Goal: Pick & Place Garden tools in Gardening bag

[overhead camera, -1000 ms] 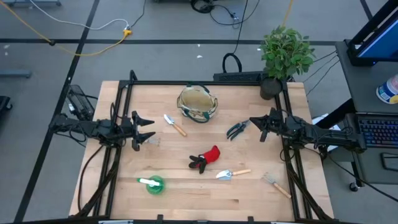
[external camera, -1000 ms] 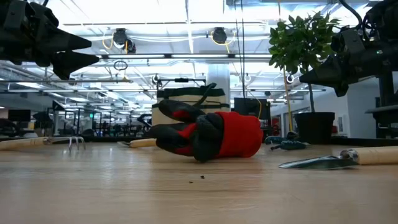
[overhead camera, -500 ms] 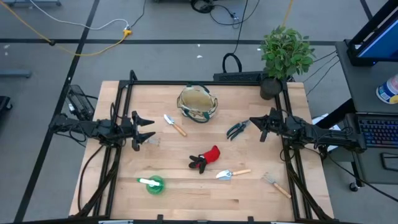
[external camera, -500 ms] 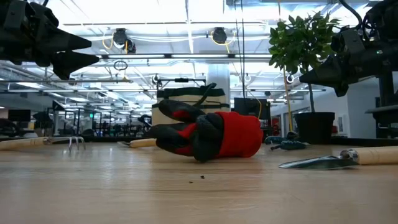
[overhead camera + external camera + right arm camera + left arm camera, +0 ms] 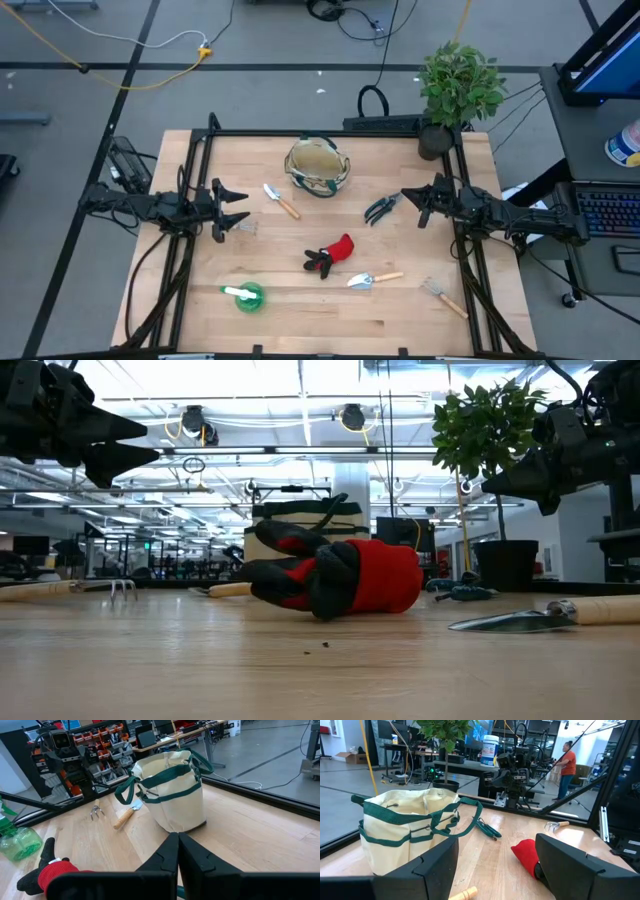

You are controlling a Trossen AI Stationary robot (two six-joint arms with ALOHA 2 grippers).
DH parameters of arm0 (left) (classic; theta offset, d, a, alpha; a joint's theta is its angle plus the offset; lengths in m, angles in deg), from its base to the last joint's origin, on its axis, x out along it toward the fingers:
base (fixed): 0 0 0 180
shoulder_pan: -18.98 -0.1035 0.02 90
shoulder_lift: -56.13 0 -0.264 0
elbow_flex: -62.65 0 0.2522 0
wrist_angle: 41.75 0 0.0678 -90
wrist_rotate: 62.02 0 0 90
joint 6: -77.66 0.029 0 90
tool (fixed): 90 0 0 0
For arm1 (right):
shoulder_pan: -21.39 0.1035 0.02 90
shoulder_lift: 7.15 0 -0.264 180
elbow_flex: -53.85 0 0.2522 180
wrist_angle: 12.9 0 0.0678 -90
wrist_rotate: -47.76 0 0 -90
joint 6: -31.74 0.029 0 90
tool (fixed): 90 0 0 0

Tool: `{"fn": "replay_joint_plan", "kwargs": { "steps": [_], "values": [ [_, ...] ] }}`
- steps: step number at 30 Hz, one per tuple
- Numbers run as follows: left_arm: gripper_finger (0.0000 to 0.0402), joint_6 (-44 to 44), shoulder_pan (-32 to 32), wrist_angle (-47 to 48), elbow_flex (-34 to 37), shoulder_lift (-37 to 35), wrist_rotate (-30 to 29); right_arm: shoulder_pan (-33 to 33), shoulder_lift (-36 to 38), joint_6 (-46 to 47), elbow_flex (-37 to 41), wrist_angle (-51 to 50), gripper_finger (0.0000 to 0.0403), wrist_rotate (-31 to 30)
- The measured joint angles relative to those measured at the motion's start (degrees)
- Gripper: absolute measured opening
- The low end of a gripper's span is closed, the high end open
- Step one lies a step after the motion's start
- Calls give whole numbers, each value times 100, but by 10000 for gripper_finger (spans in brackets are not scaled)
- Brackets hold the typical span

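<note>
Table (image 5: 300, 310) from above, both of my arms at rest. Nothing had shifted over the preceding second: arms and objects lay exactly as before, so the task had not begun and no tool was in the bag.

The gardening bag (image 5: 317, 166) stood upright at the far centre of the table, mouth open, nothing discernible inside. A potted plant (image 5: 458, 85) stood on the table at the far right corner.

My left gripper (image 5: 240, 206) hung above the left side, fingers apart and holding nothing. My right gripper (image 5: 408, 197) hung above the right side, fingers pressed together on nothing.

Seven tools lay loose:
- one red-black glove (image 5: 332, 254), centre;
- one green spray bottle (image 5: 245, 295), near left;
- one pair of pruning shears (image 5: 380, 208), just beside the right gripper;
- two trowels: one (image 5: 281, 200) left of the bag, one (image 5: 372, 280) near the glove;
- two hand rakes: one (image 5: 442, 294) near right, one (image 5: 247, 229) beside the left gripper.
</note>
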Motion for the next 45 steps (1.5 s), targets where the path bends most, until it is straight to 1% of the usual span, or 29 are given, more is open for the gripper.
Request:
{"fn": "replay_joint_plan", "kwargs": {
  "steps": [39, 45],
  "values": [
    [269, 0, 2, 0, 0, -2, -2, 0, 0, 0, 0, 1, 0, 0],
    [269, 0, 0, 0, 0, -2, 0, -1, -1, 0, 15, 260, 0, -5]
  ]
}}
